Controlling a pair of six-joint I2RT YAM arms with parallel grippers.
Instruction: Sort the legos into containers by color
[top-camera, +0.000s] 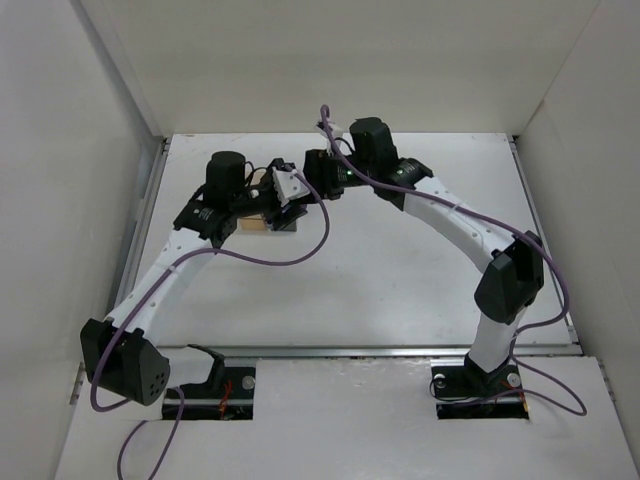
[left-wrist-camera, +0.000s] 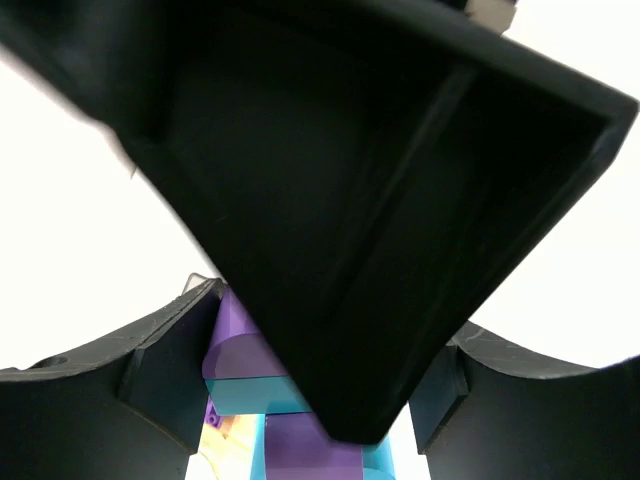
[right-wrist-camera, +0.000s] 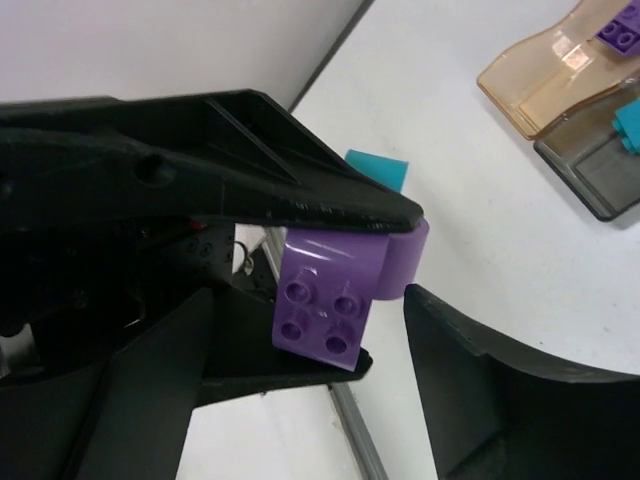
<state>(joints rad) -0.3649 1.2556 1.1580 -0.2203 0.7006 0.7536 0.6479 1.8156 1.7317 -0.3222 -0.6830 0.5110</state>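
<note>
Jaws on my left arm (left-wrist-camera: 325, 330) are clamped on a lego clump (left-wrist-camera: 250, 380) and hold it up off the tabletop (right-wrist-camera: 480, 230). My left wrist camera shows the clump in layers: purple, then teal, then purple. The layers are stacked across the line of my left fingers (left-wrist-camera: 165, 375), so the clump's long way points toward my right jaws. A big black finger from my other arm hides its right side.

My right jaws (right-wrist-camera: 305, 300) are wide apart. The clump's purple lego (right-wrist-camera: 320, 300) sits between them, but my right finger (right-wrist-camera: 500, 390) does not touch it. Four round studs on that lego face my right wrist camera, and a rounded part sticks out at its upper right. A teal bit (right-wrist-camera: 378, 168) peeks out behind it. I cannot tell if that bit is joined on.

Farther off on the tabletop, the amber bin (right-wrist-camera: 530, 85) and the grey bin (right-wrist-camera: 590, 185) lie side by side, touching. A purple lego (right-wrist-camera: 620, 28) is in the amber one. A teal lego (right-wrist-camera: 628, 125) is in the grey one.
</note>
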